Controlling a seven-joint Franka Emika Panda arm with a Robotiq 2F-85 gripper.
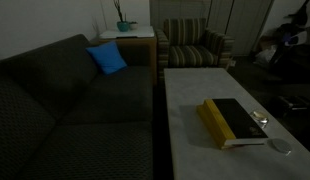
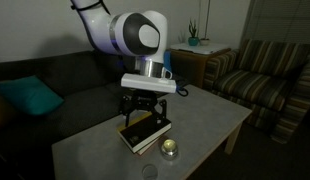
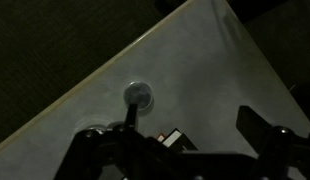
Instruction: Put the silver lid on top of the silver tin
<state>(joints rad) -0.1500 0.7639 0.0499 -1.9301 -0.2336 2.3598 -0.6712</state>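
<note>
In an exterior view my gripper (image 2: pixel 145 112) hangs open high above the black-and-yellow book (image 2: pixel 145 133), with nothing between its fingers. The silver tin (image 2: pixel 170 148) stands on the table beside the book's near corner, its rim shiny. The silver lid (image 2: pixel 147 171) lies flat closer to the table's edge, faint in the dark. The other exterior view shows the tin (image 1: pixel 260 121) by the book (image 1: pixel 232 122) and the lid (image 1: pixel 281 146) near the front, but not the gripper. In the wrist view the gripper (image 3: pixel 190 115) is open; a round silver piece (image 3: pixel 139 94) lies past the left finger, lid or tin I cannot tell.
The pale table (image 2: pixel 210 125) stands in front of a dark sofa (image 1: pixel 65 100) with a blue cushion (image 1: pixel 107 58). A striped armchair (image 1: pixel 195 45) and a side table with a plant (image 1: pixel 125 25) stand at the back. The table's edge (image 3: pixel 85 85) runs diagonally near the round piece.
</note>
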